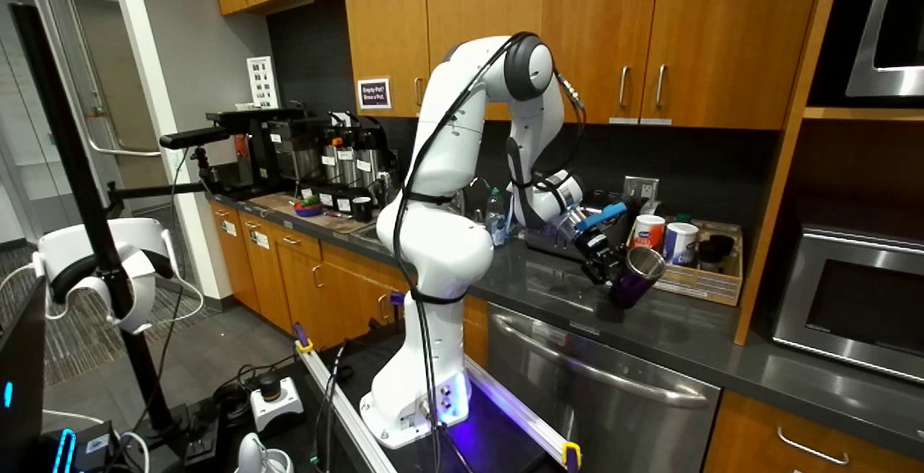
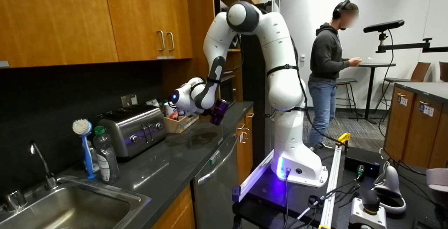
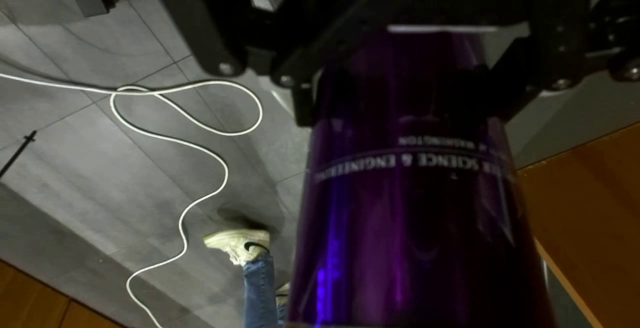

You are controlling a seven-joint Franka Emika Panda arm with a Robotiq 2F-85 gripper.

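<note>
Gripper (image 3: 407,95) clamped on the purple tumbler (image 1: 628,289), a finger each side. Tumbler is in the air above the counter (image 1: 693,328), tilted, mouth toward 1 o'clock in both exterior views; can't make out what's inside. In an exterior view a wooden crate (image 1: 704,287) sits at its 2 o'clock, holding a red-and-white canister (image 1: 647,233), a blue-and-white canister (image 1: 679,243) and dark cups (image 1: 713,250). Hard to see: gripper is mostly behind the wrist (image 2: 187,99) in an exterior view; at 8 o'clock there, a clear bottle (image 2: 107,162), fill unclear, and a sink (image 2: 78,204) cut off by the frame. Wrist view: tumbler runs to the 6 o'clock edge, white lettering upside down and wrapping out of sight at 3 o'clock.
</note>
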